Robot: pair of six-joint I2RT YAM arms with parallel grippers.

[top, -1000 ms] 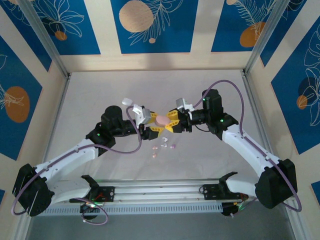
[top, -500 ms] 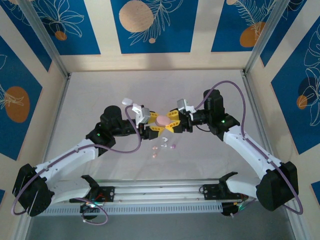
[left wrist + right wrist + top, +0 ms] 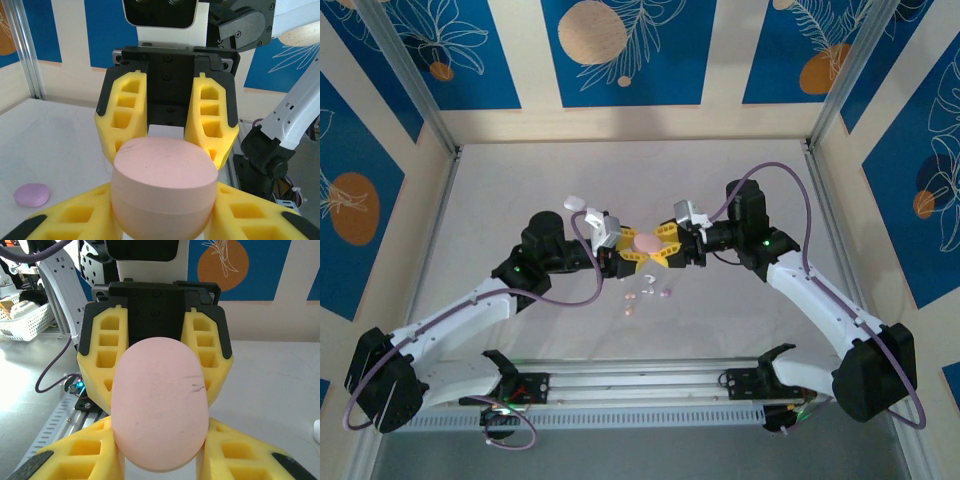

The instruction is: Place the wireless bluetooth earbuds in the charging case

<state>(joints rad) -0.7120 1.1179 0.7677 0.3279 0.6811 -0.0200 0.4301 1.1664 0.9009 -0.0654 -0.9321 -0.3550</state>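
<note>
A closed pink pebble-shaped charging case (image 3: 647, 243) hangs above the table's middle, held from both sides. My left gripper (image 3: 631, 249) is shut on its left end, the yellow fingers (image 3: 75, 215) pressing both flanks of the case (image 3: 165, 175). Facing it, my right gripper (image 3: 664, 246) is shut on the other end, its fingers (image 3: 240, 455) hugging the case (image 3: 160, 405). Several tiny earbuds (image 3: 648, 293) in pink, white and purple lie loose on the table just in front of the grippers.
A white case (image 3: 574, 202) lies behind the left gripper. A purple case (image 3: 31, 194) rests on the table to the left in the left wrist view. The metal rail (image 3: 640, 385) runs along the near edge between the arm bases.
My left gripper's fingers have closed in on the pink case. The right arm shifted slightly and keeps its hold. The earbuds on the table have not moved.
</note>
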